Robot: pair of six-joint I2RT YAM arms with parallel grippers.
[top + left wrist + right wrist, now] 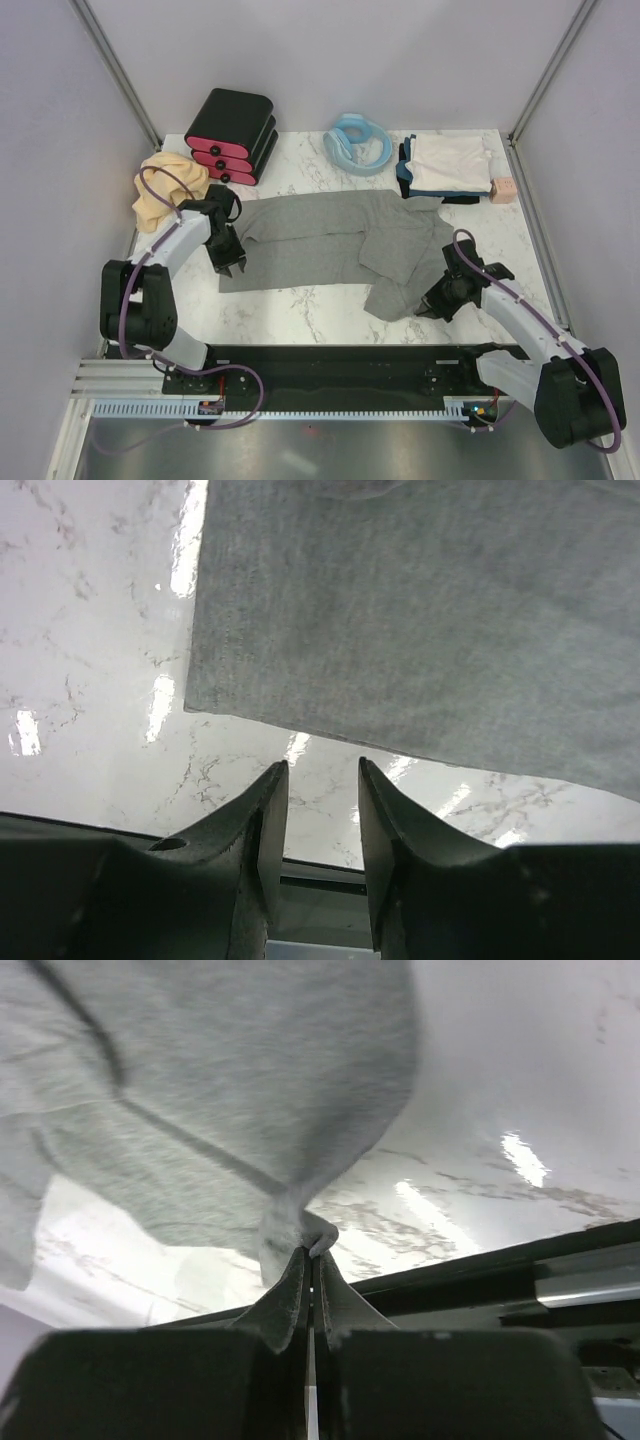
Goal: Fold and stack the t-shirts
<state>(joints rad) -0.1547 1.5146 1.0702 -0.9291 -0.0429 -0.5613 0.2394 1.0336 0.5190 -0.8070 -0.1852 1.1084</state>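
- One large grey t-shirt [320, 245] lies spread across the middle of the marble surface [300, 310]. Its right side is bunched and turned over, so we judge its folding barely begun.
- The right arm [510, 310] has its jaws shut on a pinch of that grey cloth at the shirt's near right corner.
- The left arm [175, 240] holds its jaws partly open and empty, just beside the shirt's near left corner.
- Done: a folded stack at the far right, with one whitish t-shirt [450, 162] on dark t-shirts [405, 172]. We cannot count the dark layers.
- Left to do: the grey one, and one tan-yellow t-shirt [165, 190] crumpled at the far left.
- Also present: one black box with pink drawers [232, 135] and one pair of light-blue headphones [358, 140].
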